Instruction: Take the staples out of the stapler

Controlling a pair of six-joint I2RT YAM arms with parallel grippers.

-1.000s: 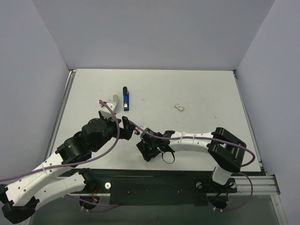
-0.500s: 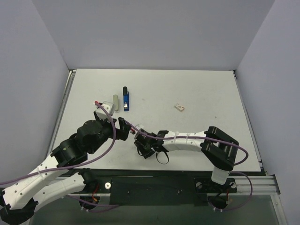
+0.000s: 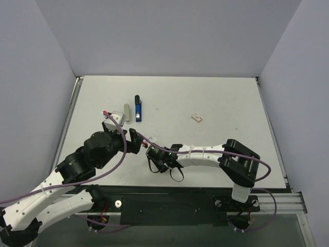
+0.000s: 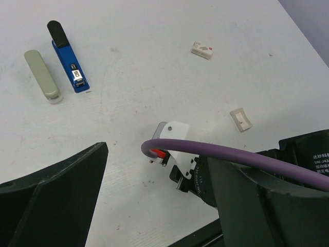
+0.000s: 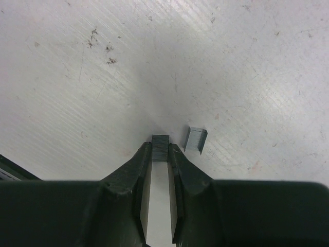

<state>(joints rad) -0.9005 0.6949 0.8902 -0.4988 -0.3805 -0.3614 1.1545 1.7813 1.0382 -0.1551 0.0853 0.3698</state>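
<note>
Blue stapler just beside pale grey bar on the table

We log 2 arms, same build. Left arm: white shell links, bulky black joint housings, 1 purple cable looping along it, and a white bracket with a red plug at the wrist. Right arm: slim white link, blocky black elbow, its own purple cable, and a black cord loop under the wrist. Left fingers: matte black, broad, wedge-shaped. Right fingers: matte black, broad, with angular tips. We spot white printed lettering on 1 black motor housing.
</note>
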